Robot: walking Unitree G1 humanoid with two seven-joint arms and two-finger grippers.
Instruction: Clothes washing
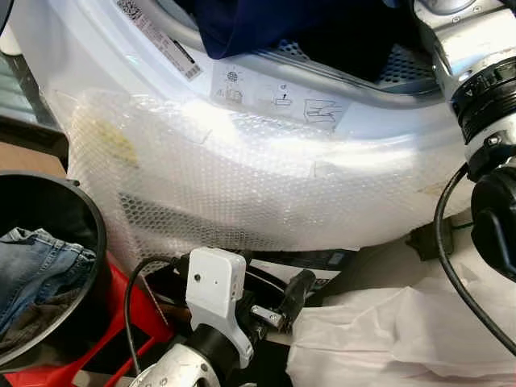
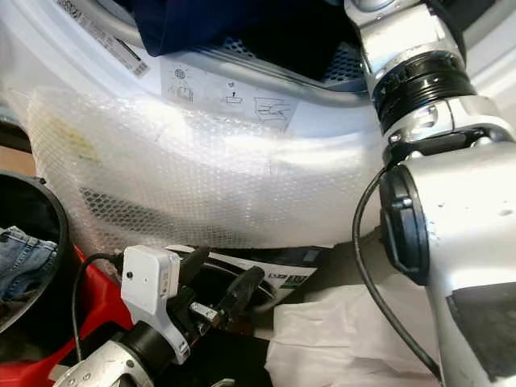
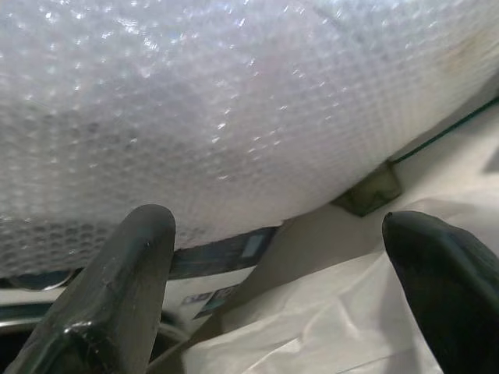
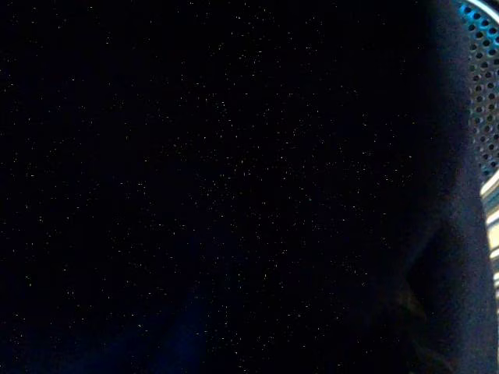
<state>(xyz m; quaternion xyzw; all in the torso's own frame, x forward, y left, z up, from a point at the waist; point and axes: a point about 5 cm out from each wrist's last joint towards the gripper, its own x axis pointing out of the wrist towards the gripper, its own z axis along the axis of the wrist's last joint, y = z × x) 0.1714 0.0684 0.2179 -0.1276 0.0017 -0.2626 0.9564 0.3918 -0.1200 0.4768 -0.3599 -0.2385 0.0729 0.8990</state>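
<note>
The white washing machine fills the view, with its drum opening at the top. A dark navy garment hangs over the drum's rim. My right arm reaches up into the drum, and its hand is hidden there. In the right wrist view there is dark cloth and a strip of perforated drum wall. My left gripper sits low in front of the machine's base, open and holding nothing, with its fingers wide apart.
Bubble wrap covers the machine's lower front. A black basket at the left holds blue jeans, with a red frame beside it. White sheeting lies on the floor at the right. A black cable hangs from my right arm.
</note>
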